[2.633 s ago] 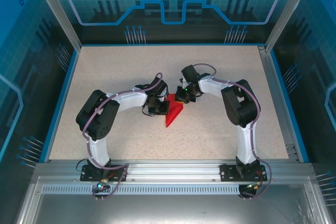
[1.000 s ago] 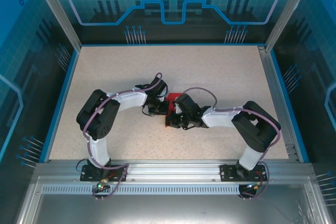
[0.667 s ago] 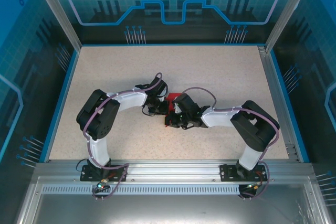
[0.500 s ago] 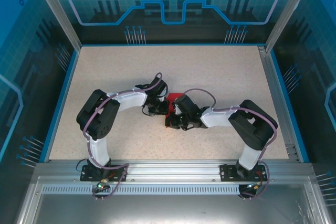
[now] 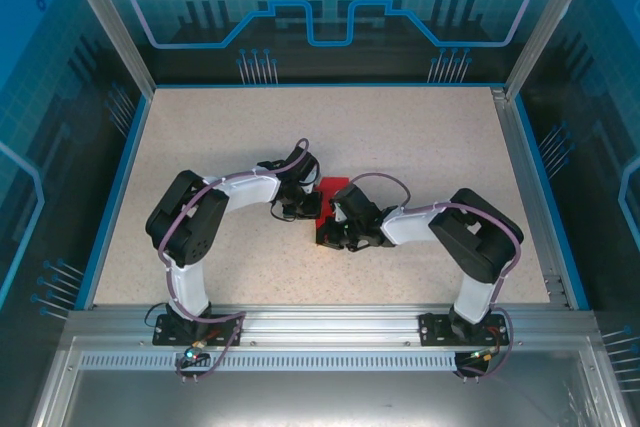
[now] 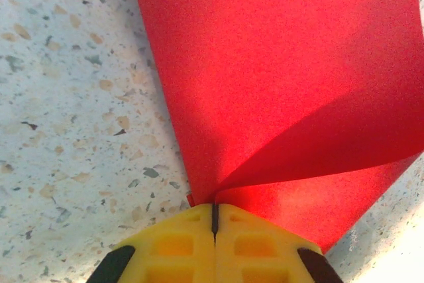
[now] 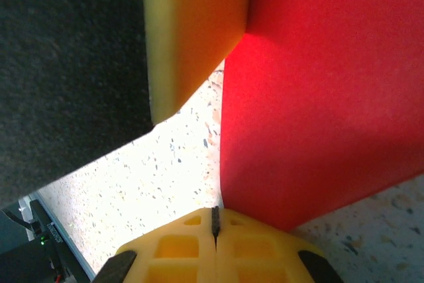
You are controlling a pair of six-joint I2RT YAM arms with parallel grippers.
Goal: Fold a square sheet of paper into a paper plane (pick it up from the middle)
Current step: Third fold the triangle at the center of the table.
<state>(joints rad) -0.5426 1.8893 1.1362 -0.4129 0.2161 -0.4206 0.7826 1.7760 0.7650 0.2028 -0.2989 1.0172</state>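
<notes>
Your right gripper (image 5: 338,232) swung round from the far side and stayed low over the near end of the red paper (image 5: 328,187). Your left gripper (image 5: 303,207) stayed where it was. Both pincers were squeezed tight, tips touching the paper; you could not tell if any was pinched. The paper lay mid-table (image 5: 400,137), half folded, one flap lifted. It looked ready for pressing a crease.

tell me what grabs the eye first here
A bright red paper, partly folded, stands out at the centre of the speckled table. Both arms bend inward to meet over it, the left hand pinching its fold and the right hand shut beside its edge.
</notes>
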